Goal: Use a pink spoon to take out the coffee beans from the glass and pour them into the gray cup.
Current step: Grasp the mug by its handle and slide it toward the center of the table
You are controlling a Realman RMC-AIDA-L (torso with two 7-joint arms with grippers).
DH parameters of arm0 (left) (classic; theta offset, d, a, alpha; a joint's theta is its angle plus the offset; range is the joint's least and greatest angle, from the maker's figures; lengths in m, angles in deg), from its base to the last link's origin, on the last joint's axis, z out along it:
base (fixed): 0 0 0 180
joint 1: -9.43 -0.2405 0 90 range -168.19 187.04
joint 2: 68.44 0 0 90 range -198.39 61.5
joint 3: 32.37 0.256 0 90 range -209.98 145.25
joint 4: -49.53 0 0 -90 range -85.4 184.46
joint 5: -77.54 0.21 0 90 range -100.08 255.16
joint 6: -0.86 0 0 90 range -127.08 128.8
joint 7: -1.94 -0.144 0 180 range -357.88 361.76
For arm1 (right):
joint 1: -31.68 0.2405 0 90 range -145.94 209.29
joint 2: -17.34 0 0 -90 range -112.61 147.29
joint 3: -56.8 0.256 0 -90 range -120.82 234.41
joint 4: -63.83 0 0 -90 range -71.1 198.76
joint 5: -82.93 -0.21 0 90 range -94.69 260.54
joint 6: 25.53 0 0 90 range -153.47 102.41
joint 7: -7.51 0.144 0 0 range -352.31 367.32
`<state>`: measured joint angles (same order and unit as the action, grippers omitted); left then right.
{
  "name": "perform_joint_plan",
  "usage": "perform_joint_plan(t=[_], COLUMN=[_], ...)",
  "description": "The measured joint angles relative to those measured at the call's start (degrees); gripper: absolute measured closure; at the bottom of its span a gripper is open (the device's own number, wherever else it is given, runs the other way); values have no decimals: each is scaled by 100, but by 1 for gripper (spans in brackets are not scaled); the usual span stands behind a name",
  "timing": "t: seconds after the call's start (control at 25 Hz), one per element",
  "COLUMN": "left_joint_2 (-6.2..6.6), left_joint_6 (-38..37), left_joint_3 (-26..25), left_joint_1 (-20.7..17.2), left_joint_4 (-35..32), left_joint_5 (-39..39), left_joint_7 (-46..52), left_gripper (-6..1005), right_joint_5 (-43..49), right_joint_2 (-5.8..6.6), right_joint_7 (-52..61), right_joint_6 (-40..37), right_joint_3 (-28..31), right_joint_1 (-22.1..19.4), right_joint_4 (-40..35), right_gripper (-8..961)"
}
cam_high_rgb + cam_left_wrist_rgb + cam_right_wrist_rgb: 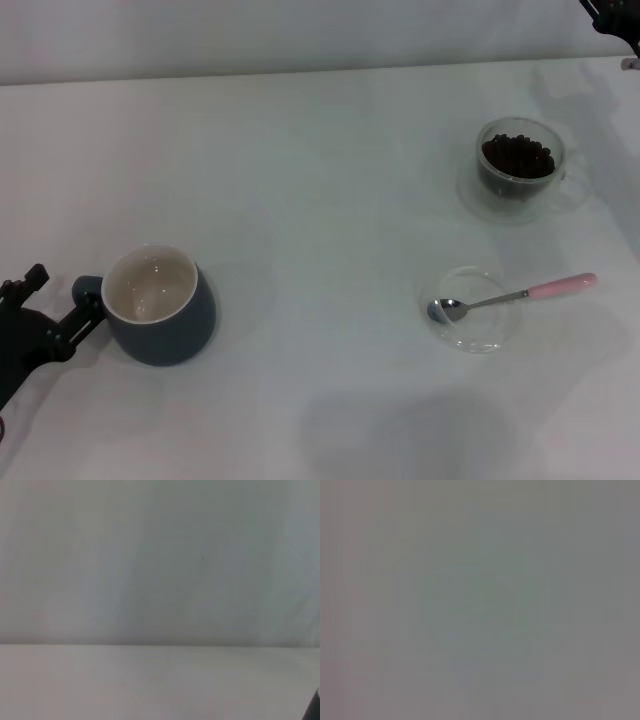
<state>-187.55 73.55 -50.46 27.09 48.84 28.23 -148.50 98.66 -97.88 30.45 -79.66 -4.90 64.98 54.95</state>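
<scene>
The gray cup stands at the near left of the white table, its cream inside empty and its handle toward my left gripper. That gripper is open right beside the handle, one finger close under it. The glass with coffee beans stands at the far right. The pink spoon lies with its bowl in a flat clear dish and its pink handle pointing right. My right gripper shows only at the top right corner, far from everything. The wrist views show none of these objects.
The white table reaches back to a pale wall. The left wrist view shows only table surface, wall and a dark tip at the lower right corner. The right wrist view is a plain grey blur.
</scene>
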Motion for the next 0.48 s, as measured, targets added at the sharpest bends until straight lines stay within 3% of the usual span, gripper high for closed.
perform_joint_plan(t=[0.48], left_joint_2=[-21], left_joint_6=[-138], left_joint_3=[-36], left_joint_1=[14], left_joint_4=[174], left_joint_5=[-79], left_joint_7=[-163], left_gripper=[270], right_joint_5=[0], right_joint_2=[-9], right_joint_7=[11], right_joint_6=[-16], right_joint_3=[0], right_joint_1=[-25], right_joint_4=[0], right_gripper=[172])
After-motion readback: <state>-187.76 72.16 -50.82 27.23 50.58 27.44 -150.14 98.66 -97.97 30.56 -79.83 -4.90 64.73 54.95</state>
